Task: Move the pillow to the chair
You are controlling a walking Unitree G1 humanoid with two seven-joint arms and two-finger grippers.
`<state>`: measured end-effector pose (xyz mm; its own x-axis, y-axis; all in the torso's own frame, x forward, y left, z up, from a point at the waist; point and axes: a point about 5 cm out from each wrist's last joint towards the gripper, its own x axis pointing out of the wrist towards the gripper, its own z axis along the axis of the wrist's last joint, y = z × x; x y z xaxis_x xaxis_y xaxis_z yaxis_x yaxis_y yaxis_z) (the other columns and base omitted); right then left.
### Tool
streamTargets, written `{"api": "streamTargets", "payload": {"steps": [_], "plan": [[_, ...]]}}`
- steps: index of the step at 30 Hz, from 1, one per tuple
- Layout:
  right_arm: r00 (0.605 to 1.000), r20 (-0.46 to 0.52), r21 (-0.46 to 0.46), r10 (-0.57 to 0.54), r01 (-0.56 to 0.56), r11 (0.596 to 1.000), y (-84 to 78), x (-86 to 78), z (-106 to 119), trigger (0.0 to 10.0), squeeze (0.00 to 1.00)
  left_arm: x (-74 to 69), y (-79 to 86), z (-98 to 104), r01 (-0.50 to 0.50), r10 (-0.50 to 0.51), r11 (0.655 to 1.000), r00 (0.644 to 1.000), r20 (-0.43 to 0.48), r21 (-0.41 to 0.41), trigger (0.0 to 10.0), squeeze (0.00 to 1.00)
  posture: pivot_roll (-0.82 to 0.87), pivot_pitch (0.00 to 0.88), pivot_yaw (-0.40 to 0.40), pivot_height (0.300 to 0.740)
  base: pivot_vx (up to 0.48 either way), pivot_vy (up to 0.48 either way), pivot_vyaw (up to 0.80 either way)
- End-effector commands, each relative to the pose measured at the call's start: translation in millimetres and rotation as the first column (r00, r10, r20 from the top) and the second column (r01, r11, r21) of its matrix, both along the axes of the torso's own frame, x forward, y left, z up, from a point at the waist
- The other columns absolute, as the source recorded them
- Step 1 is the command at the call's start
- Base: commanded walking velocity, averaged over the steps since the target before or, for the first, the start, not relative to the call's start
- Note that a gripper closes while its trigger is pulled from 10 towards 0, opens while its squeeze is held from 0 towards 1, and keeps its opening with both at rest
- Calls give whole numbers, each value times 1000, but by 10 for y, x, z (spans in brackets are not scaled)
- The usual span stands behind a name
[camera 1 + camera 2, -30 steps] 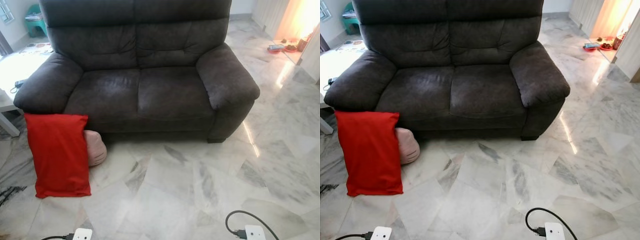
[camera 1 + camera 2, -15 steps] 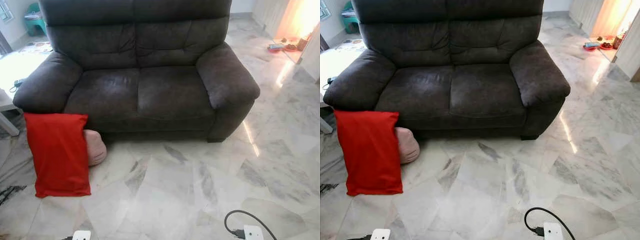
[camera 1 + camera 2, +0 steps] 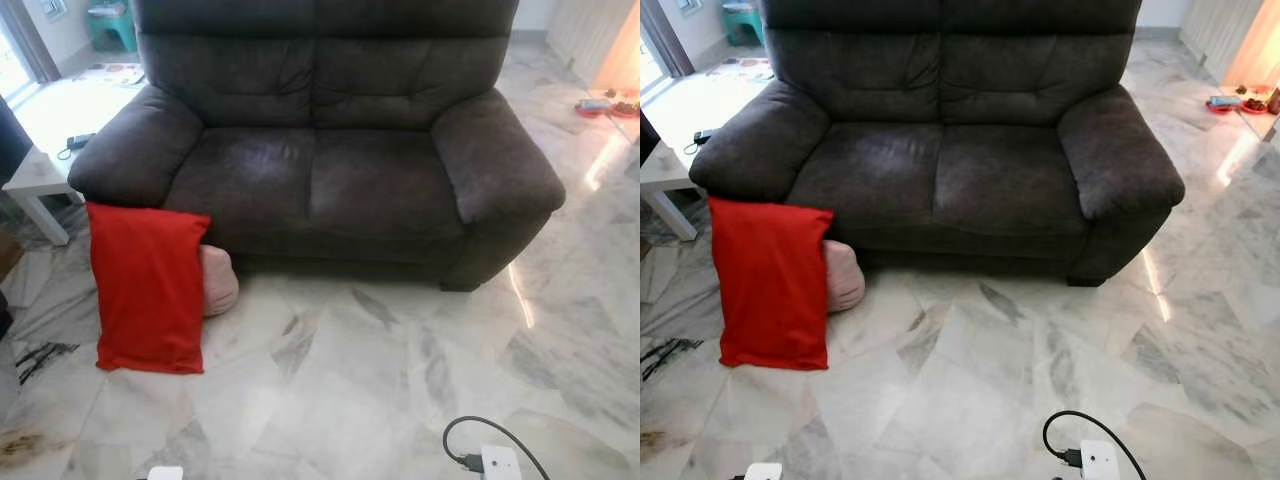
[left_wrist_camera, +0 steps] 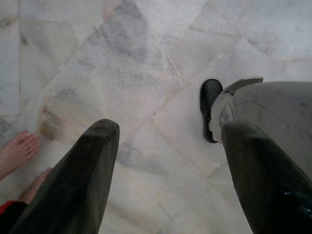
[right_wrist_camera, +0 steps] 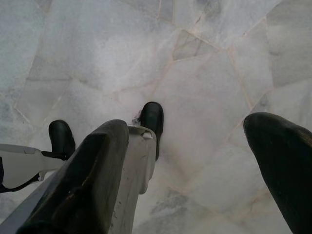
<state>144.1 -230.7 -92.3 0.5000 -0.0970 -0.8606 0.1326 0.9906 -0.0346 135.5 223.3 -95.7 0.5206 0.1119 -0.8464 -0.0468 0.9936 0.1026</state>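
Across the far side, the dark grey sofa [image 3: 330, 150] now sits further right in view than a moment ago; the camera has turned left, which I read as lining up on the pillow. The red pillow [image 3: 147, 287] stands on the marble floor [image 3: 380, 390], leaning on the sofa's left arm, smooth and plump. Left gripper [image 4: 168, 161] and right gripper [image 5: 195, 161] hang spread, empty.

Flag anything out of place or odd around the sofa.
The red pillow is off the seat: it stands on the marble floor, leaning against the sofa below its left armrest. A pink cushion lies on the floor behind it, against the sofa front. A brown stain marks the floor nearby.
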Motion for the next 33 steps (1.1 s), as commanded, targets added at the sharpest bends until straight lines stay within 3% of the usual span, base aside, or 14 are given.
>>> {"api": "streamTargets", "payload": {"steps": [1,9,21,26,27,33], "plan": [[1000,-14,-1,4,-4,1000,-10,-47,-15,10000,0,-22,-4,-11,1,-1,1000,1000,-15,0,10000,0,50,125,18,740,0,285,0],[1000,-7,-6,7,-8,1000,-13,-34,-9,10000,0,61,-131,-6,7,-7,1000,1000,8,-10,10000,0,53,124,17,740,0,311,0],[1000,10,1,-8,8,1000,-4,-1,2,10000,0,59,-235,-24,23,-22,1000,1000,8,-21,10000,0,50,104,18,740,0,312,0],[1000,16,3,-10,10,1000,-2,8,5,10000,0,-55,-123,-39,15,-15,1000,1000,-3,-14,10000,0,52,100,19,740,0,312,0],[1000,18,6,-11,11,1000,-1,14,7,10000,0,-120,-10,-34,8,-8,1000,1000,-10,-7,10000,0,53,102,17,740,0,315,0],[1000,26,15,-9,9,1000,11,36,14,10000,0,-257,293,7,-13,14,1000,1000,-27,13,10000,0,56,105,15,740,0,314,0]]}}
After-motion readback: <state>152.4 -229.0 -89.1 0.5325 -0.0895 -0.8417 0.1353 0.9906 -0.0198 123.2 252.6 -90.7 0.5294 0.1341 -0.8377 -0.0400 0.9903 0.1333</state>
